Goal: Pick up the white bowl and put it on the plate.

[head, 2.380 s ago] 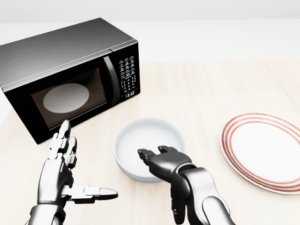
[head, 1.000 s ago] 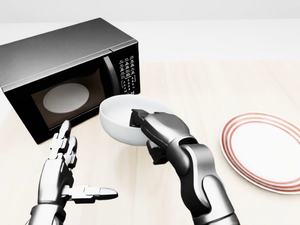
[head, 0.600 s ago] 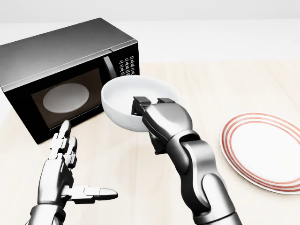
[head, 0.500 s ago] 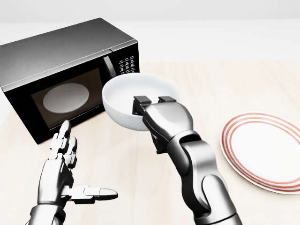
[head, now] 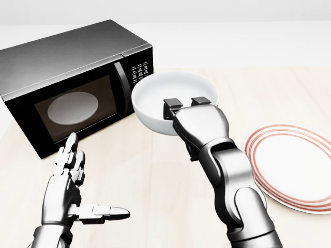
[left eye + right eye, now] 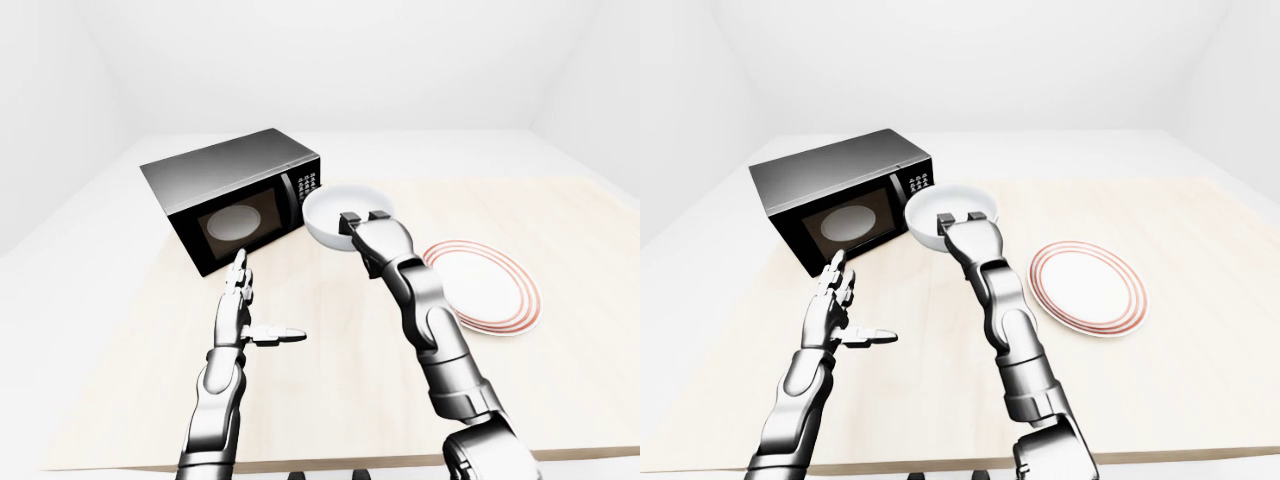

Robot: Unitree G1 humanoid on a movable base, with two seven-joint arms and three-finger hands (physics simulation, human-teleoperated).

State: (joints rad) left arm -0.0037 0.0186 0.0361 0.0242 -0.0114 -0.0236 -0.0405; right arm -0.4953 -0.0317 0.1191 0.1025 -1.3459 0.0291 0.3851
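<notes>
Worktop (image 5: pixel 155 175): pale wood, carries everything.

Microwave (image 5: pixel 67 82): black, door shut, toward the worktop's far left corner in the head view. Not part of the job.

Plate (image 5: pixel 295 165): white with red rings, lying flat near the worktop's right edge, nothing on it.

White bowl (image 5: pixel 165 98): off the worktop, held in the air between the microwave and the plate, just beside the microwave's keypad side, rim tipped somewhat toward the camera. Well apart from the plate.

Right hand (image 5: pixel 194 121): fingers (image 5: pixel 170 108) hooked over the bowl's near rim, two tips showing inside the bowl, the rest of the hand under and behind the wall. A closed grip on the rim.

Left hand (image 5: pixel 70 194): near the worktop's near-left edge, fingers spread, thumb out sideways, holding nothing.

Step in hand, as I read it: carry phase, bowl lifted, not yet over the plate.

Next move calls for: travel toward the right edge, level the bowl, centre it above the rings, lower until the base seats, then release. A rim pinch could let the bowl swing.
</notes>
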